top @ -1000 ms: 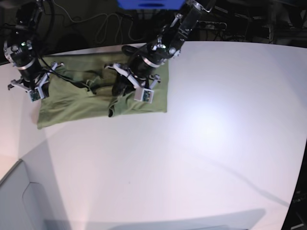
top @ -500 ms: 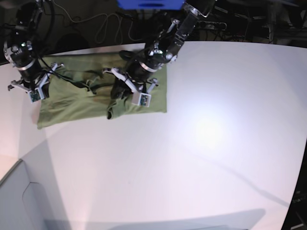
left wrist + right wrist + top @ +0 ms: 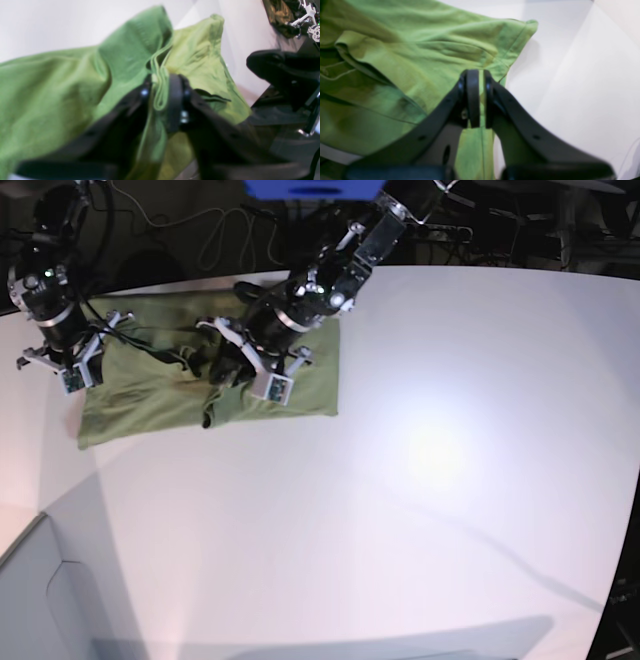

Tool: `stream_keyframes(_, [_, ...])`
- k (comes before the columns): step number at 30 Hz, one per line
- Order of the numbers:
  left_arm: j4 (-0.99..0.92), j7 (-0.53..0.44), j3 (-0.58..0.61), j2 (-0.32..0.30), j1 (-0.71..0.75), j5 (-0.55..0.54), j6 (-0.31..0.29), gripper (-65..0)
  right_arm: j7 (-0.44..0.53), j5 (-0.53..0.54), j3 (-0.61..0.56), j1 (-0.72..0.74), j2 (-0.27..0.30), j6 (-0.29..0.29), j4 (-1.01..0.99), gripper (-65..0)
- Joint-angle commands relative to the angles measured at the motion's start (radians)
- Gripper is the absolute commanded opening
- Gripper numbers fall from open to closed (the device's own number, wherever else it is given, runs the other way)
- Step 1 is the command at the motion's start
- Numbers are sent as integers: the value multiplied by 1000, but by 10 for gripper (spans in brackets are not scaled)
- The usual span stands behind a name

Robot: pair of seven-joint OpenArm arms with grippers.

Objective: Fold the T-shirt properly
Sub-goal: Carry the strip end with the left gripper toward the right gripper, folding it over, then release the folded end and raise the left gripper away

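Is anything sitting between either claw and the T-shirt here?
Nothing visible. The left claw has a bunched fold of the T-shirt directly between its jaws, and the right claw is shut and empty above the shirt's edge. Only bare white table surrounds the cloth.

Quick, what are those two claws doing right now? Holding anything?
Left gripper: closed on a bunched fold of the T-shirt.
Right gripper: shut and empty above the T-shirt's edge.
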Motion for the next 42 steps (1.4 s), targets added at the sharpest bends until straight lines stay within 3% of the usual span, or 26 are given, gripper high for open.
stream_keyframes(1, [16, -21, 2, 12, -11, -8, -9, -497, 22, 10, 5, 6, 22, 4, 16, -645])
stream_keyframes(3, [16, -21, 2, 12, -9, -8, -9, -457, 22, 10, 3, 6, 35, 4, 16, -645])
stream_keyframes(10, [40, -21, 4, 9, -4, -9, -9, -445, 16, 9, 9, 26, 36, 4, 16, -632])
stream_keyframes(12, [91, -21, -4, -7, 5, -9, -9, -416, -27, 9, 11, 45, 36, 4, 15, -573])
stream_keyframes(16, [209, -28, -41, -96, 42, -11, -9, -371, -159, 9, 11, 116, 59, 4, 10, -378])
stream_keyframes(21, [217, -21, -87, -139, 78, -102, -16, -371, -188, 9, 11, 165, 61, 4, 8, -224])
stream_keyframes(24, [177, -19, -22, -140, 72, -154, -16, -371, -188, 9, 13, 179, 59, 4, 8, -212])
stream_keyframes(29, [111, -22, 111, -139, 35, -149, -16, -372, -188, 9, 13, 190, 56, 4, 8, -212])
stream_keyframes(42, [-98, -24, 275, -102, -96, -157, -15, -372, -187, 9, 95, 196, 18, 4, 7, -204])
